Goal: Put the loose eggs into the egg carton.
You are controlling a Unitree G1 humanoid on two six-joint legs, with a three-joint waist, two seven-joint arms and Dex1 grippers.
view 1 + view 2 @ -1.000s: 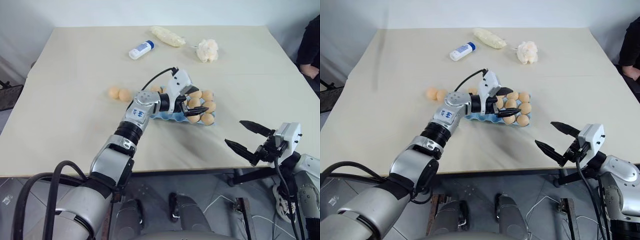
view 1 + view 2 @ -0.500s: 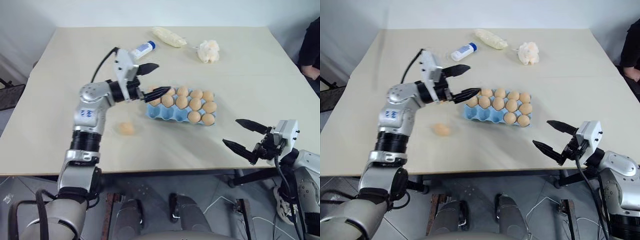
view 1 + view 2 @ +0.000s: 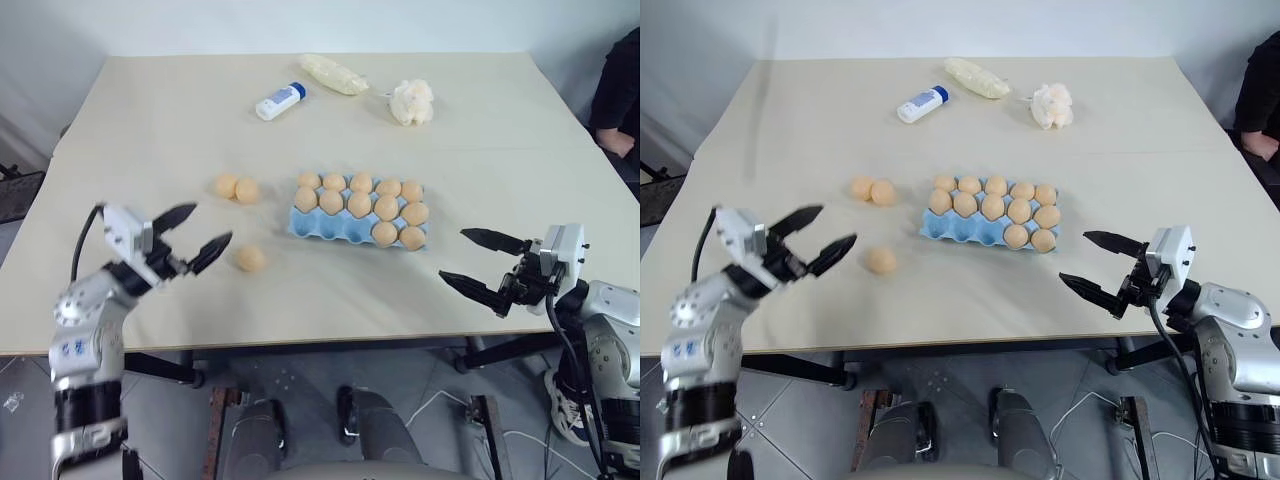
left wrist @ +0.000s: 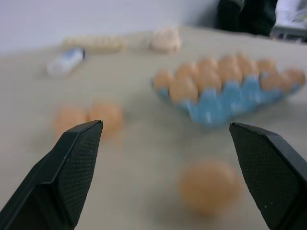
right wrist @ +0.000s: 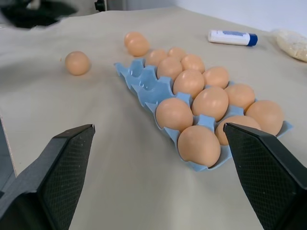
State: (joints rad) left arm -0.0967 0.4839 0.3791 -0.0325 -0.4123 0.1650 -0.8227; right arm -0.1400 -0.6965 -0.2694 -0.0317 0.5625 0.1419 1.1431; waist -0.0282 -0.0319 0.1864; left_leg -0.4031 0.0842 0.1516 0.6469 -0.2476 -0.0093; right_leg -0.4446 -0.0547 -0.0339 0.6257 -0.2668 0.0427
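- Left gripper [image 3: 197, 230], black two-finger, spread wide with nothing in it, over the near left edge of the beige table [image 3: 150, 130].
- Right gripper [image 3: 476, 259] likewise wide and empty, at the near right edge.
- One tan-orange loose egg [image 3: 250, 258] lies just beyond the left fingers (not touching).
- Light blue moulded egg carton [image 3: 330, 222] mid-table, near row bare on its left.
- Two more loose eggs [image 3: 237, 187] touch each other left of the carton.
- White bottle with blue cap [image 3: 279, 100], far side.

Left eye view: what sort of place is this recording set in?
Probably a lab or test room rather than a kitchen: a bare beige table against a plain pale wall, loose cables on the grey floor below, and staged props, a light blue egg carton and a white bottle.
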